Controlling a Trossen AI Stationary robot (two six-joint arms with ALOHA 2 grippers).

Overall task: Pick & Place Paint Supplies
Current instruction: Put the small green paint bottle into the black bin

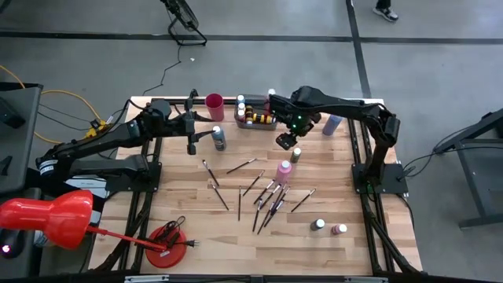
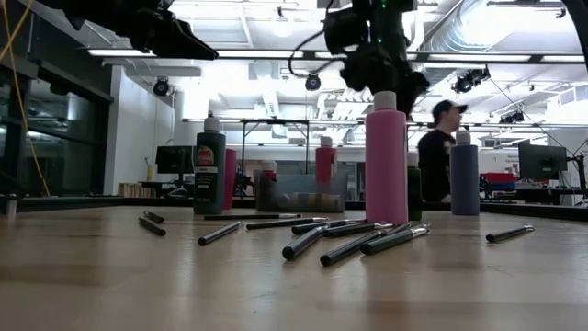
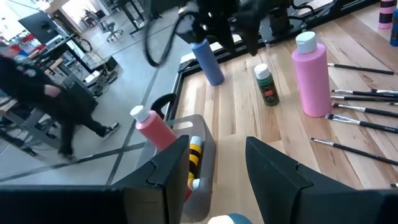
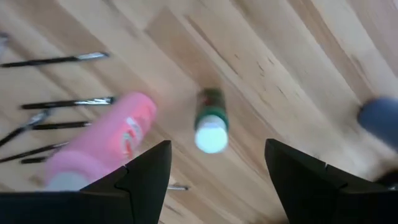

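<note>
High view: the right gripper [image 1: 286, 142] hangs with fingers spread and empty, just at 10 o'clock of a small green bottle [image 1: 295, 154] standing on the tabletop [image 1: 354, 212]. A pink bottle [image 1: 284, 169] stands at 7 o'clock of the green one. Thin paintbrushes [image 1: 267, 200] lie scattered at 6 o'clock of the pink bottle. The grey tray [image 1: 255, 122] with bottles sits at the far edge, a pink cup [image 1: 214, 103] beside it at 9 o'clock. The left gripper [image 1: 191, 144] hovers at 9 o'clock of a dark bottle [image 1: 218, 138], holding nothing that shows.

Low view: the pink bottle [image 2: 386, 156] stands upright among brushes [image 2: 349, 241]; the right gripper [image 2: 377, 69] hangs above it. A person [image 2: 435, 152] stands in the room behind.

Left wrist view: the left gripper [image 3: 214, 168] is partly parted and empty, short of the tray [image 3: 202, 134].

Right wrist view: the right gripper [image 4: 217, 168] is released, the green bottle [image 4: 211, 121] between its fingers farther down, the pink bottle [image 4: 102, 146] beside.
</note>
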